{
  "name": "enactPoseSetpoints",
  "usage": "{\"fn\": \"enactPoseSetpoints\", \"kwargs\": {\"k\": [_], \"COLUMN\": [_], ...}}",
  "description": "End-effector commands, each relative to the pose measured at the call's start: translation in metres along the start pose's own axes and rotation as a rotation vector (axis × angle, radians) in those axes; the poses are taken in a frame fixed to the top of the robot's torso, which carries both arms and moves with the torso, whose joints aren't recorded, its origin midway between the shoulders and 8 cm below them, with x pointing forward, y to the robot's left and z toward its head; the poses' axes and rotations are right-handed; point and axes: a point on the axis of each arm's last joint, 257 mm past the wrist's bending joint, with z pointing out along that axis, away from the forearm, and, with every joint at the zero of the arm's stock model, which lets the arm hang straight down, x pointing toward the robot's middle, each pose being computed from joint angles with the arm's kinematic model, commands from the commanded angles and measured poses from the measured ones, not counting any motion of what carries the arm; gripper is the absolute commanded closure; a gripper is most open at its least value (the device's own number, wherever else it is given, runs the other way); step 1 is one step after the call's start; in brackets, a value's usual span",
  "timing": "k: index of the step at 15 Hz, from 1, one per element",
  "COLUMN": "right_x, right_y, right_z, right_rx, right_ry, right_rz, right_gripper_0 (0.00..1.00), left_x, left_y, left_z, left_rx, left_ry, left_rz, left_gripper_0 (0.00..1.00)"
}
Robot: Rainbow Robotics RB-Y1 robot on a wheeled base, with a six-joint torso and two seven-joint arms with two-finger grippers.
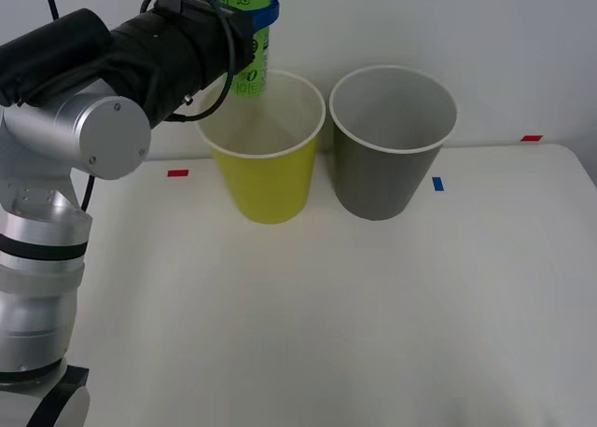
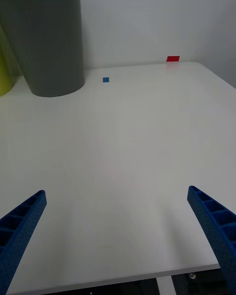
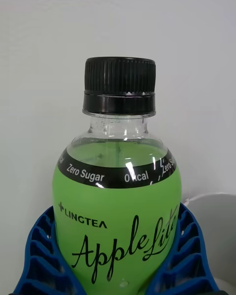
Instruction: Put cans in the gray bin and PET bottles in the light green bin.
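We see the light green bin [image 1: 266, 166] beside the gray bin [image 1: 392, 152] on the counter [image 1: 373, 306]; our left end effector [image 1: 244, 15] clamps the upright PET bottle [image 3: 117, 216], seemingly above that bin's far rim. The right end effector [image 2: 118, 241] waits wide open.

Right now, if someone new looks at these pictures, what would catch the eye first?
First, the green bottle, held upright in the left hand above the back rim of the light green bin. Next, the gray bin standing just beside that bin on the white table. The right hand hangs open over bare table, away from the bins.
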Motion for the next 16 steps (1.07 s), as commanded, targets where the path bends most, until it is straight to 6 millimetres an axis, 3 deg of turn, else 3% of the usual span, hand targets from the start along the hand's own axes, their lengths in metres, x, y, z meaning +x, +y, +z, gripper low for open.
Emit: {"fn": "enactPoseSetpoints", "kwargs": {"k": [1, 3, 4, 5, 6, 16], "right_x": [0.0, 0.0, 0.0, 0.0, 0.0, 0.0], "right_y": [0.0, 0.0, 0.0, 0.0, 0.0, 0.0], "right_z": [0.0, 0.0, 0.0, 0.0, 0.0, 0.0], "right_rx": [0.0, 0.0, 0.0, 0.0, 0.0, 0.0], "right_ry": [0.0, 0.0, 0.0, 0.0, 0.0, 0.0], "right_rz": [0.0, 0.0, 0.0, 0.0, 0.0, 0.0], "right_gripper_0": [0.0, 0.0, 0.0, 0.0, 0.0, 0.0], "left_x": [-0.0019, -0.0035, -0.0033, -0.0024, -0.0023, -0.0048], "left_y": [0.0019, 0.0024, 0.0013, 0.0021, 0.0028, 0.001], "left_z": [-0.0003, -0.0004, -0.0004, -0.0009, -0.0011, -0.0041], "left_rx": [-0.005, -0.006, -0.002, -0.003, -0.003, 0.029], "left_ry": [-0.008, -0.013, -0.013, -0.011, -0.01, -0.013], "left_rz": [0.004, 0.003, -0.006, -0.007, -0.008, -0.055], "left_gripper_0": [1.0, 1.0, 0.75, 0.26, 0.0, 0.0]}}
